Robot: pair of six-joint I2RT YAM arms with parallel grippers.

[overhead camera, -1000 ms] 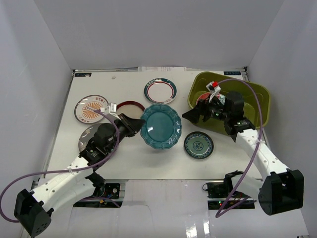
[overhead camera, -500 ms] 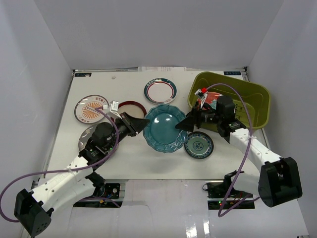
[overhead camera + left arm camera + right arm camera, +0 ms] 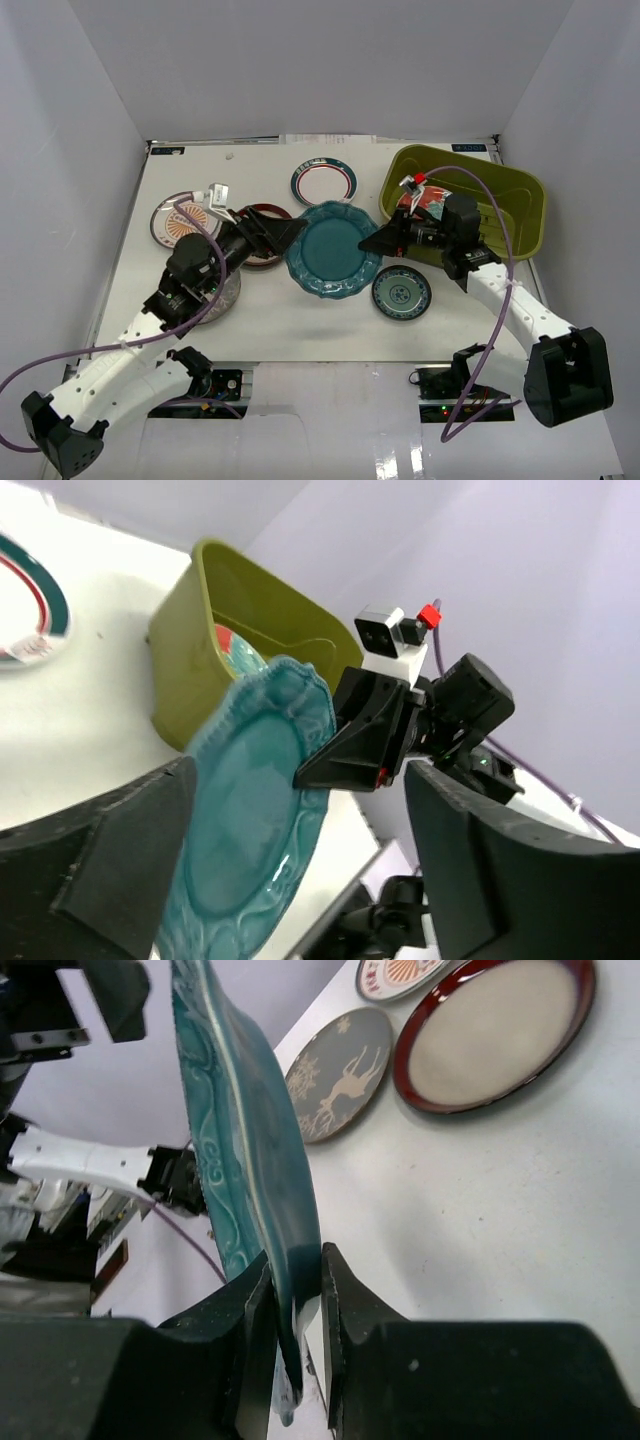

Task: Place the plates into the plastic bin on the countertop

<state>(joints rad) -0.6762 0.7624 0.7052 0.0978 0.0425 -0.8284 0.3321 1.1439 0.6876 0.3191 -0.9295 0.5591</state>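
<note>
While the scalloped teal plate [image 3: 332, 250] is pinched at its right rim by the closed right gripper [image 3: 372, 243], it is held tilted over mid countertop [image 3: 300, 320] — just left of the plastic bin [image 3: 480, 165]. The left gripper [image 3: 292, 232] is spread wide at the plate's left rim — contact cannot be told. A red-and-teal floral plate [image 3: 432, 205] is seen inside the bin, and a small blue-green plate [image 3: 401, 292] is seen on the countertop near the right gripper.

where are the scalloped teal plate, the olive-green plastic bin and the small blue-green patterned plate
scalloped teal plate [image 3: 332, 252]: top external view, centre of its well
olive-green plastic bin [image 3: 185, 670]: left wrist view, outer side wall
small blue-green patterned plate [image 3: 401, 292]: top external view, its middle
</note>
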